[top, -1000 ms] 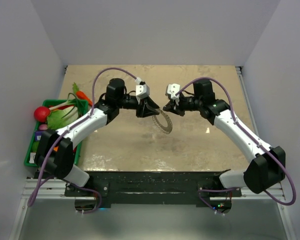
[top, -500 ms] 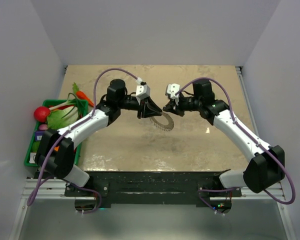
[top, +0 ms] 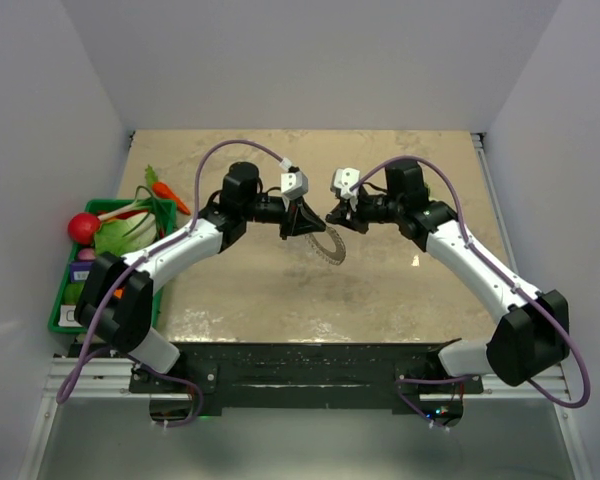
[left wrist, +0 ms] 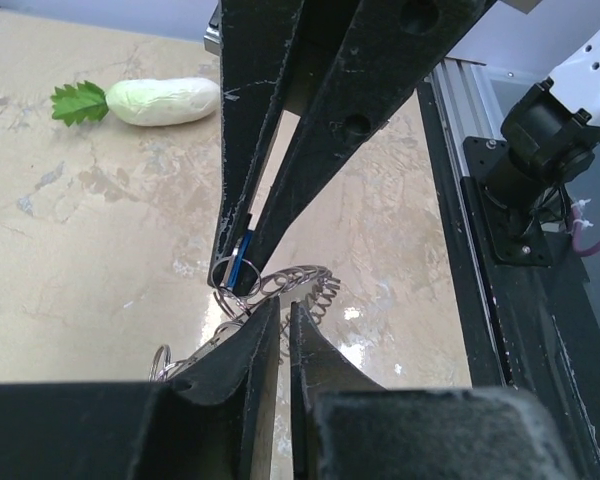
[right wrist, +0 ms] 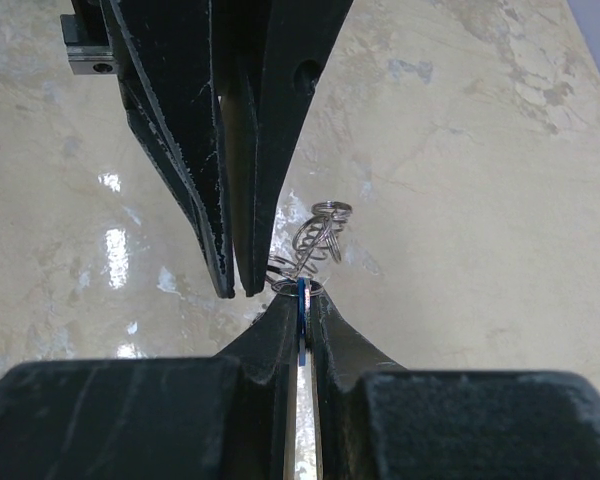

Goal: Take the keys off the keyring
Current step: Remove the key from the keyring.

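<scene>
Key (right wrist: 302, 298) head was bright blue. Keyring (top: 331, 247) was grey, coil-patterned. Counter (top: 380, 290) was beige, marbled. Radish (left wrist: 165, 101) was white, leaves green. Left hand (top: 305, 222) and right hand (top: 332, 216) were black. Bin (top: 56, 312) green, ball (top: 82, 227) red, cables (top: 220, 149) purple.

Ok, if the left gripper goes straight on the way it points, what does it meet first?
Most likely the coiled keyring, stretched across just beyond the tips of the left gripper. Right behind it is the right gripper, shut on the blue-headed key. Depth between them is unclear.
</scene>
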Robot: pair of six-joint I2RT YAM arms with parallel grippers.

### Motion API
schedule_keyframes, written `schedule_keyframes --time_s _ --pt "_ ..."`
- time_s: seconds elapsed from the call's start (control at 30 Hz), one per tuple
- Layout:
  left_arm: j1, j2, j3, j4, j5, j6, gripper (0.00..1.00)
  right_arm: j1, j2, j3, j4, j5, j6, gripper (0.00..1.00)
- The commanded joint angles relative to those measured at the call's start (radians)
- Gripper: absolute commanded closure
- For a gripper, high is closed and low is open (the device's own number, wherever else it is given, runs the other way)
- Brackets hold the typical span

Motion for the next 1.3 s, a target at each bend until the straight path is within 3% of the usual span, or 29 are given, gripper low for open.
schedule_keyframes --time_s 0.0,0.13,0.5,0.6,1.27 --pt "-0.004 0.002 0.026 -0.001 -0.022 0.034 0.89 -0.004 -0.039 0.000 0.069 0.002 0.017 1.00" --pt "-0.005 0.002 0.025 -0.002 -0.025 0.037 0.94 -0.004 -0.045 -0.002 0.071 0.004 0.017 1.00" --pt "-0.005 0.008 0.020 -0.004 -0.033 0.043 0.93 -0.004 -0.066 -0.009 0.092 0.016 0.035 1.00" --pt "-0.005 0.007 0.017 -0.002 -0.033 0.045 1.00 -0.002 -0.065 -0.009 0.092 0.017 0.035 1.00" --pt "-0.005 0.012 0.017 0.018 -0.084 0.007 1.00 0.022 -0.020 0.017 0.022 0.011 -0.022 1.00"
